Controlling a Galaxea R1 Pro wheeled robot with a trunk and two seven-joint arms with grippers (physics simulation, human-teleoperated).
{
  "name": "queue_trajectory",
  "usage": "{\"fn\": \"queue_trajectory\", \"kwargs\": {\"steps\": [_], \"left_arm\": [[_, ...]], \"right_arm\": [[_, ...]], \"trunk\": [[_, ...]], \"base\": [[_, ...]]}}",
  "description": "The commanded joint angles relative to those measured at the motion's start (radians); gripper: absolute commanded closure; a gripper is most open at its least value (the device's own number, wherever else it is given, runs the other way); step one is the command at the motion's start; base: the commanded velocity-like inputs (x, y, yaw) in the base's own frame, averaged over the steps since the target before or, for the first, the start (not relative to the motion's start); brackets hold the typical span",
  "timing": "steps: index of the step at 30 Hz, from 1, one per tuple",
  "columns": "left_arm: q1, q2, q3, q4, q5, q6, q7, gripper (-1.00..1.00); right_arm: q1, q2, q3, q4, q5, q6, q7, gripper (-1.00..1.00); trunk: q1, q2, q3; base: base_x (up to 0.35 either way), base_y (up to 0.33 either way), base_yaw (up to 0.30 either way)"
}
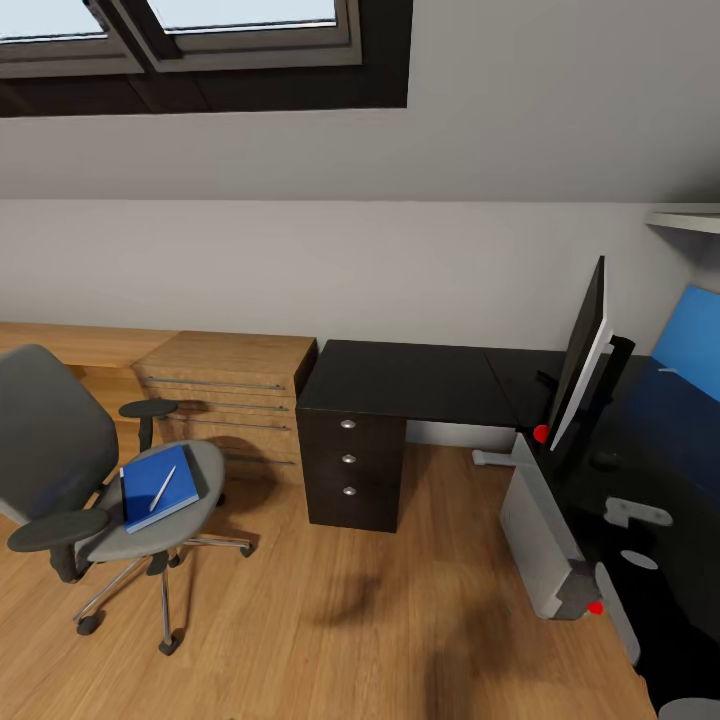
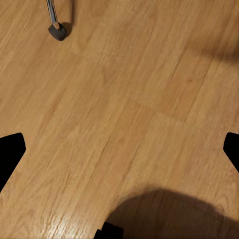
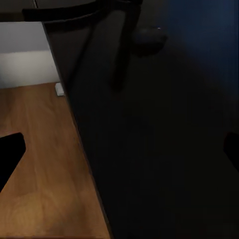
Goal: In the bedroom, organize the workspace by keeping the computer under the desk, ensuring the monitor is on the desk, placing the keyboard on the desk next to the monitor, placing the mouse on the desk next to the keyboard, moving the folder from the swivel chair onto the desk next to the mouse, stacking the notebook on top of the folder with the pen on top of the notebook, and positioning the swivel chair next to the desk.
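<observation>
- Head view, lower left of frame: the swivel chair point(image 1: 95, 480) stands on the wood floor point(image 1: 330, 620), well apart from the black desk point(image 1: 640, 470) at the right edge.
- On the chair seat lies a blue item, either the notebook or the folder point(image 1: 155, 485); which one cannot be told. The pen point(image 1: 163, 487) rests on top of it.
- Centre of frame: a black drawer cabinet point(image 1: 355, 465) with three round pulls stands against the wall. A wooden dresser point(image 1: 235, 395) stands just beside it on the left.
- Right of frame: the monitor point(image 1: 583, 350) stands upright on the desk, seen edge-on. The grey right gripper is at the desk's near edge.
- A dark rounded object, possibly the mouse point(image 3: 148, 37), lies on the desk near the monitor stand.
- Left wrist view: a chair caster point(image 2: 57, 31) in the upper left; the left gripper point(image 2: 119, 149) fingers point(image 2: 11, 152) are spread wide, released, over the floor.
- Right wrist view: the right gripper point(image 3: 119, 154) is released, fingers spread over the desk edge.
</observation>
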Motion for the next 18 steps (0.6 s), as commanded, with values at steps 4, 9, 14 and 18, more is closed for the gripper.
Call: {"fn": "queue_trajectory", "kwargs": {"steps": [4, 9, 14, 18], "left_arm": [[0.0, 0.0, -0.009, 0.0, 0.006, -0.003, 0.007, -1.0], [0.0, 0.0, -0.009, 0.0, 0.005, -0.003, 0.007, -1.0], [-0.001, 0.0, -0.01, 0.001, 0.005, -0.003, 0.007, -1.0], [0.0, 0.0, -0.01, 0.007, 0.004, -0.003, 0.007, -1.0]], "right_arm": [[-0.022, -0.032, -0.008, 0.109, -0.008, -0.046, -0.006, -1.0], [-0.155, -0.062, -0.011, 0.408, -0.006, -0.234, -0.006, -1.0], [-0.258, -0.105, -0.012, 0.64, -0.007, -0.378, -0.008, -1.0], [-0.272, -0.114, -0.012, 0.67, -0.008, -0.4, -0.009, -1.0]], "trunk": [[0.0, -0.001, -0.001], [0.0, -0.001, -0.001], [0.0, -0.001, -0.001], [0.0, -0.001, -0.001]], "base": [[0.0, 0.0, 0.0], [0.041, -0.014, 0.0], [0.197, -0.119, 0.0], [0.105, -0.072, 0.0]]}}
